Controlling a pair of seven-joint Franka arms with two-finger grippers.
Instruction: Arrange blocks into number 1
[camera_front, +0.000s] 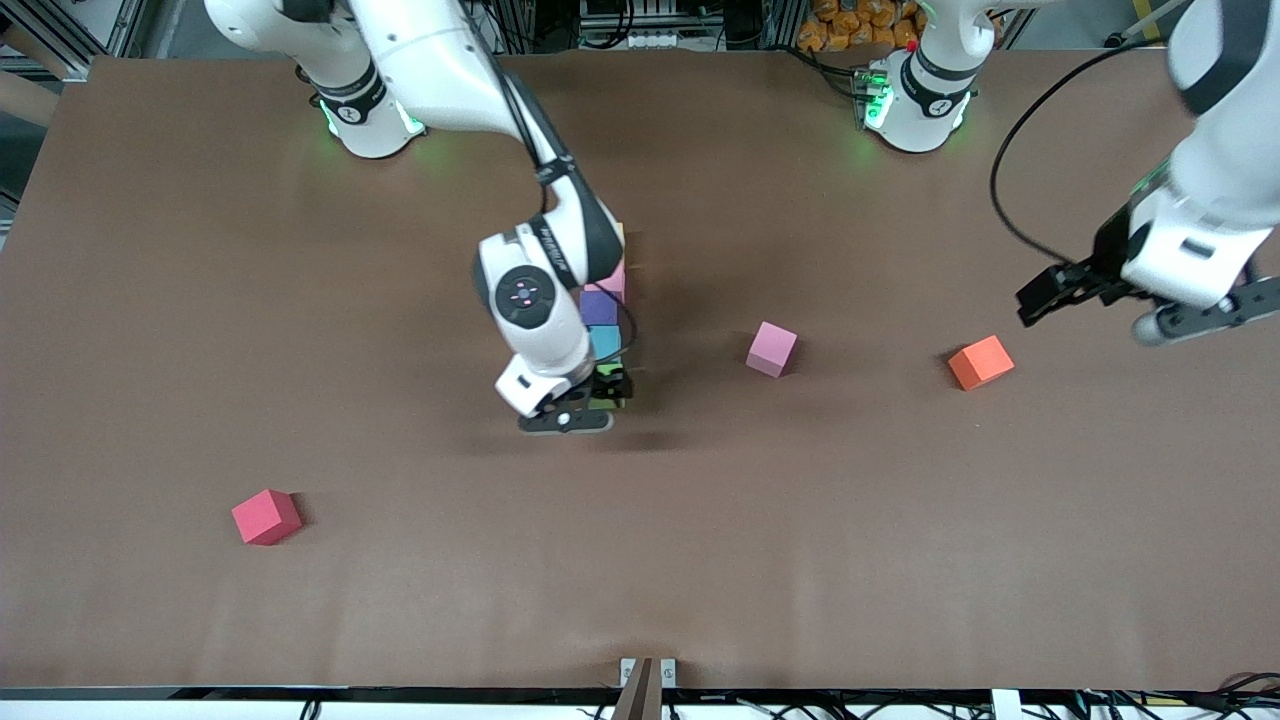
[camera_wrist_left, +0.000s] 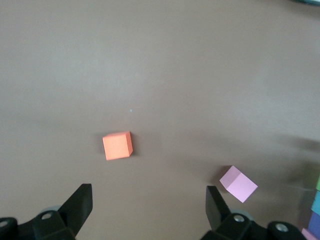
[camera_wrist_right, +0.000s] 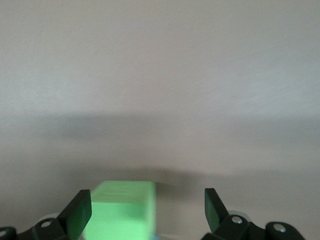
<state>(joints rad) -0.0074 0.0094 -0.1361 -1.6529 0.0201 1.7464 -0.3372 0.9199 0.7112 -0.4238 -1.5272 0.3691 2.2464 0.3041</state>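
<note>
A column of blocks lies mid-table: a sliver of yellow (camera_front: 621, 236), then pink (camera_front: 613, 281), purple (camera_front: 598, 308), light blue (camera_front: 605, 341), partly covered by the right arm. The green block (camera_wrist_right: 120, 212) sits at the column's end nearest the front camera. My right gripper (camera_front: 612, 388) (camera_wrist_right: 148, 210) is open above it, and the block lies close to one finger with a wide gap to the other. A second pink block (camera_front: 771, 349) (camera_wrist_left: 238, 183) lies apart toward the left arm's end. My left gripper (camera_front: 1035, 300) (camera_wrist_left: 149, 205) hangs open and empty above the table near the orange cube.
An orange cube (camera_front: 980, 361) (camera_wrist_left: 117, 145) lies toward the left arm's end of the table. A red cube (camera_front: 266, 516) lies nearer the front camera toward the right arm's end. The brown table (camera_front: 700, 560) is bare around them.
</note>
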